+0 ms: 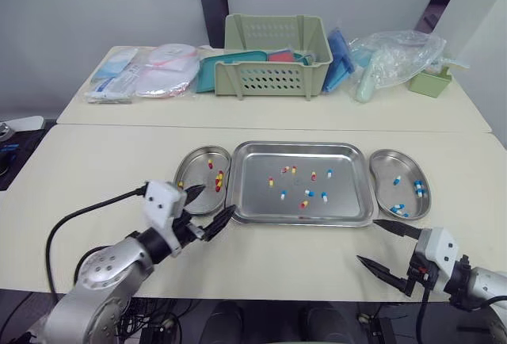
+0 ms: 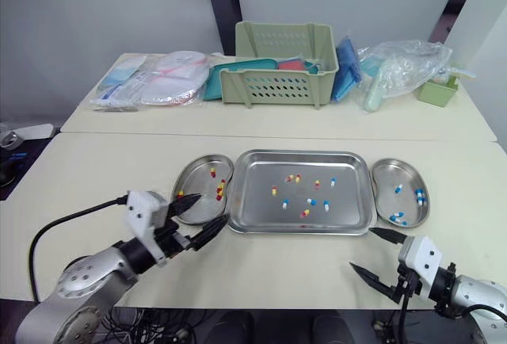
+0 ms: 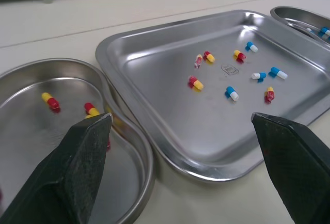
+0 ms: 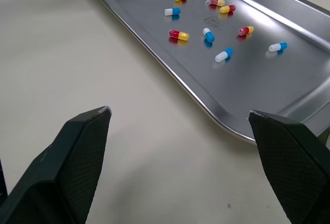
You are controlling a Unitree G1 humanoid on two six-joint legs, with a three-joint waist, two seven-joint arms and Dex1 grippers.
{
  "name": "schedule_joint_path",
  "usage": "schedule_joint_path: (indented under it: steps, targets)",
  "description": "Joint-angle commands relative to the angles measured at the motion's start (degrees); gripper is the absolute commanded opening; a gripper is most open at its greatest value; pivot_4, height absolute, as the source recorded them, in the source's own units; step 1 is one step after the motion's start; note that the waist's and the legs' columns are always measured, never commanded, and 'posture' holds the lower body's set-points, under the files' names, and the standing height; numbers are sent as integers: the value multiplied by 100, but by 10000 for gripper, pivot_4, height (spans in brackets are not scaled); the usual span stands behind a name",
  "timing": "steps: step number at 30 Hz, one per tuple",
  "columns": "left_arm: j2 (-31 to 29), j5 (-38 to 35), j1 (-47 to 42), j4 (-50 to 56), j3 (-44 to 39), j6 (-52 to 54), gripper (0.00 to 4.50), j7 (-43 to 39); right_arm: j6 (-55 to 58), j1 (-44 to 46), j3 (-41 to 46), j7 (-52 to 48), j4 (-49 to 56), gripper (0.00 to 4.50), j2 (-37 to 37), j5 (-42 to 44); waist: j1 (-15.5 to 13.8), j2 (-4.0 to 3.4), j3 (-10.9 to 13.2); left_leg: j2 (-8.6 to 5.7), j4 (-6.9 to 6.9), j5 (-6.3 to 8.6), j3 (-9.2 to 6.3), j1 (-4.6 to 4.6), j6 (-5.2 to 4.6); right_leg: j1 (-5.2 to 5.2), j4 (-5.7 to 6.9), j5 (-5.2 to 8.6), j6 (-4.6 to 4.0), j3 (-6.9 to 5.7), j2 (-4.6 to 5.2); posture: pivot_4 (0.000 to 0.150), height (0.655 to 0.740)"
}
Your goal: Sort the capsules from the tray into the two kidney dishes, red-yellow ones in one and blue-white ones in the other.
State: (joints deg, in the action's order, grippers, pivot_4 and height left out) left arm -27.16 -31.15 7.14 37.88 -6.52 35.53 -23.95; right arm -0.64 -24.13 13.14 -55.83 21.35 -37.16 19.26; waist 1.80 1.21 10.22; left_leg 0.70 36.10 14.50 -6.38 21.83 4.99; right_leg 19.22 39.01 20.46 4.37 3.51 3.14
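Red-yellow capsules [image 1: 303,204] in the tray [image 1: 348,189]: five, scattered about its middle. Blue-white capsules [image 1: 323,196] in the tray: four, mixed among them. Clock is read from the head views, with 12 away from the robot.

Left kidney dish [image 1: 194,166], hard against the tray at 9: red-yellow only, five by my count, one partly behind a finger. Right kidney dish [image 1: 400,166], just beside the tray at 3: blue-white only, about five. The bunched ones are hard to separate.

Left gripper [image 1: 219,198]: fingers spread wide, nothing held, low over the near end of the left dish by the tray's 7 o'clock corner. Right gripper [image 1: 366,240]: likewise spread wide and empty, over bare table [image 1: 95,170] just off the tray's 5 o'clock corner.

Key relation: the leftmost red-yellow capsule [image 1: 271,180] lies at about 2 o'clock from the left gripper, across the tray's rim. Its long axis runs roughly 12–6, and the left arm is clearly the nearer. The nearest blue-white one lies between 10 and 11 from the right gripper; I cannot tell its axis.

Judgement: sorting is partly done, with nine left. Each arm is placed to serve its own side's dish.
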Motion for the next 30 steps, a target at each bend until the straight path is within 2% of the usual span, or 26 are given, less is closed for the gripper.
schedule_joint_path:
  steps: [1,4,16,30]
  targets:
    - [219,90,-397,104,301,200,39537,386,-95,-31,33,59,144,45000,14,67,-5,0,0,0,0,0,0,0,0,-1,0,0,0,0,0,1500,7390]
    - [429,276,-785,-84,638,383,30063,632,-77,-76,7,94,188,45000,18,67,-3,-1,-1,-1,-1,0,0,0,0,-1,0,0,0,0,0,1500,7390]
    - [1139,1065,-2213,-1161,1679,1217,30063,1304,-23,-412,-17,273,421,45000,28,83,-9,0,-1,-5,2,-1,-1,3,1,-2,-3,-1,2,0,1,1500,7390]
    - [1553,1784,-2792,-2192,1973,1401,30063,1477,117,-507,-32,364,565,45000,19,108,-19,0,-1,-6,3,-1,0,4,2,-2,-3,-1,3,1,1,1500,7390]
